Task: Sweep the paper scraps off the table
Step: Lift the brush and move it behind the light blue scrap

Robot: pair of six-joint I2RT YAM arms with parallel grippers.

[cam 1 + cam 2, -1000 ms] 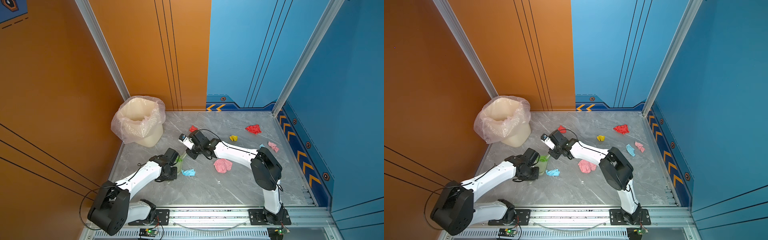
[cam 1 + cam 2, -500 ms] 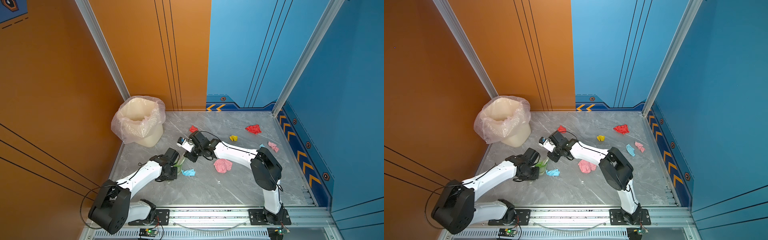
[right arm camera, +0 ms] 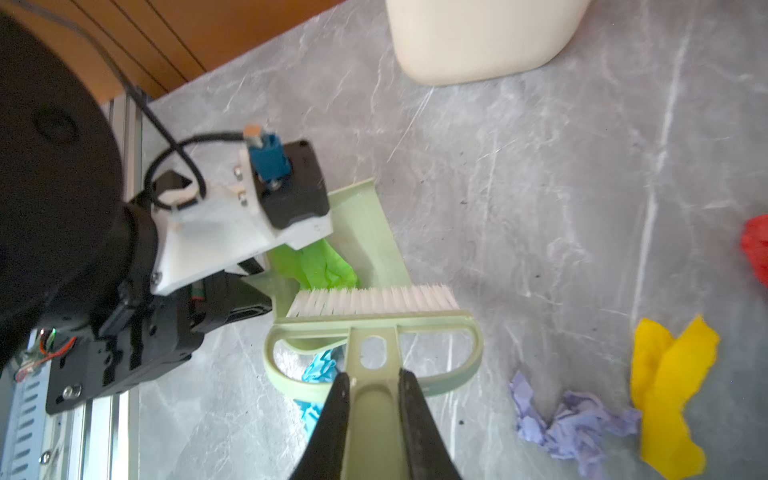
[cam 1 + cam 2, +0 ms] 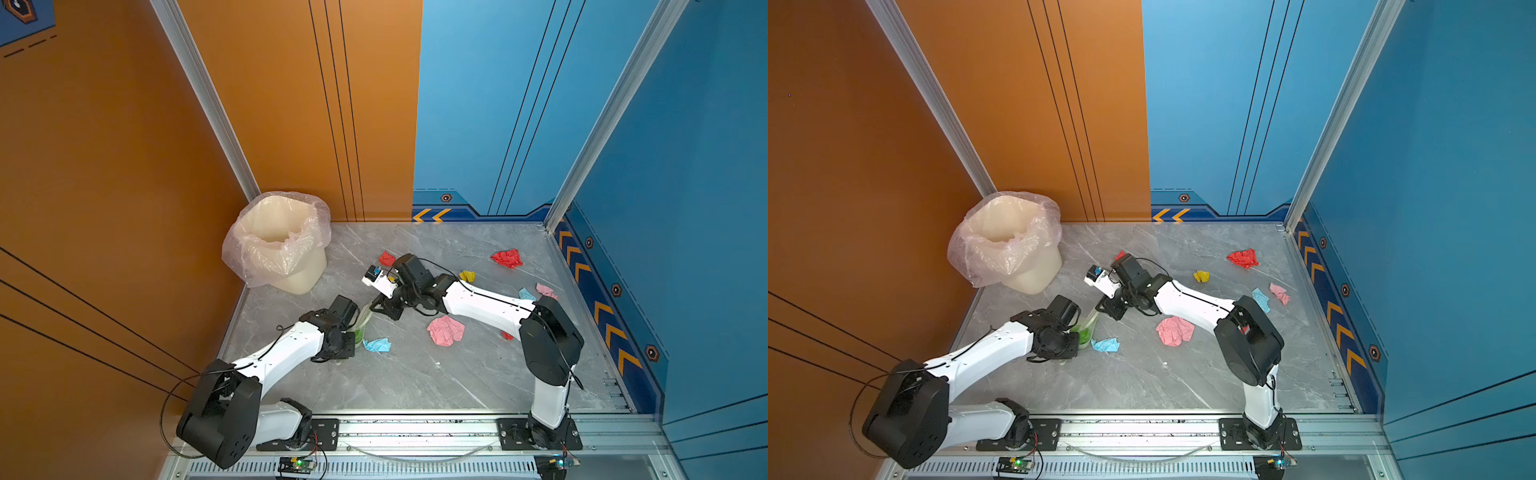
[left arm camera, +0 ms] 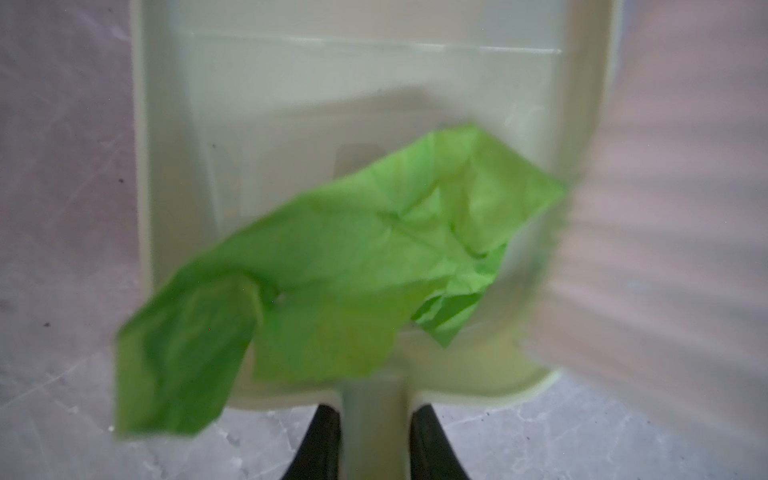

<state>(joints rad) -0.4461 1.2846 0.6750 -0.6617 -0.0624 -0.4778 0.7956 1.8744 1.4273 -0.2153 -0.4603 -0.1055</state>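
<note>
Where the grey marble-patterned table [image 4: 415, 382] meets the front rail is the nearest point; scene runs back from there. The left gripper [image 5: 374, 419] comes first, jaws narrow, clamped on the handle of a pale green plastic dustpan [image 5: 374, 83]. A crumpled bright green paper scrap [image 5: 353, 249] lies in the pan, one end drooping over its side wall. A light blue crumpled scrap [image 4: 377, 345] sits on the table just beside the pan. A bigger pink paper wad [image 4: 445, 329] lies to its right, apart.

Behind these is the right gripper [image 3: 374, 386], jaws narrow, pinching the handle of a pale green hand brush [image 3: 374, 320]. Its white bristles [image 3: 374, 299] are over the pan's right side wall, right by the green scrap.

Further back and right are a small light blue piece [image 4: 527, 294] and a small pink piece [image 4: 546, 290], close together. A yellow scrap [image 4: 467, 275] lies by the right arm, with a lilac crumpled scrap [image 3: 573, 419] near it in the right wrist view.

Farthest are a small red scrap [image 4: 386, 258] and a larger red wad [image 4: 507, 258]. A cream plastic bin with a clear bag liner [image 4: 282, 245] stands in the far left corner.
</note>
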